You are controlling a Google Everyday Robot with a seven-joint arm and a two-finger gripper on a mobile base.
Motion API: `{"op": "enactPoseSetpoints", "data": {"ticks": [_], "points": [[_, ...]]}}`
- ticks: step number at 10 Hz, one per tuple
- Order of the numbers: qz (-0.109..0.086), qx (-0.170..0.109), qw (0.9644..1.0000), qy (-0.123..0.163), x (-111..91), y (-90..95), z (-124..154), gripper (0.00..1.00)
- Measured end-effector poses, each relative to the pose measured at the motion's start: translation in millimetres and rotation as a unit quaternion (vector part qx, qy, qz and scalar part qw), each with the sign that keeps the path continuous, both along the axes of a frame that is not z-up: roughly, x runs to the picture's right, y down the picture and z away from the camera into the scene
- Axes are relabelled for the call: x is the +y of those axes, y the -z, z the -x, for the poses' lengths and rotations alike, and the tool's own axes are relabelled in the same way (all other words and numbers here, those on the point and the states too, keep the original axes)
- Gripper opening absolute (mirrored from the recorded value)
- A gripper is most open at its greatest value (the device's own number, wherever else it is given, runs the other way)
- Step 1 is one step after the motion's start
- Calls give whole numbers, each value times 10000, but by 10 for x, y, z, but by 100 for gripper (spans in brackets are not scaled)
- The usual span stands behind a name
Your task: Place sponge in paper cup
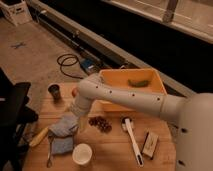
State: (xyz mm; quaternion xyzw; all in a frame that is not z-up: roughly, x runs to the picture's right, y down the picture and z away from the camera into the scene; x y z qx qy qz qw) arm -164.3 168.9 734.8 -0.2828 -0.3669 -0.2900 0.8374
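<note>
Wooden table (110, 150) bears paper cup (82, 154), sponge (61, 146), cloth (62, 126), brush (132, 142), tray (120, 73); claw (76, 116) above cloth.

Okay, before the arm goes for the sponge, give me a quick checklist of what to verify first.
1. Paper cup upright, mouth open: ok.
2. Sponge in view, just left of the cup, nothing on it: ok.
3. Gripper over the sponge: not ok; it hangs by the grey cloth, behind the sponge.
4. Gripper free of any load: cannot tell.
5. Space between sponge and cup unobstructed: ok.
</note>
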Motion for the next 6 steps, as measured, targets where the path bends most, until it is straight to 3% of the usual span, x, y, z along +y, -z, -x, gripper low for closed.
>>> {"op": "enactPoseSetpoints", "data": {"ticks": [3,6], "points": [[341,-284,9988,223,256,3,124,80],[350,-285,9987,224,258,3,120,80]]}}
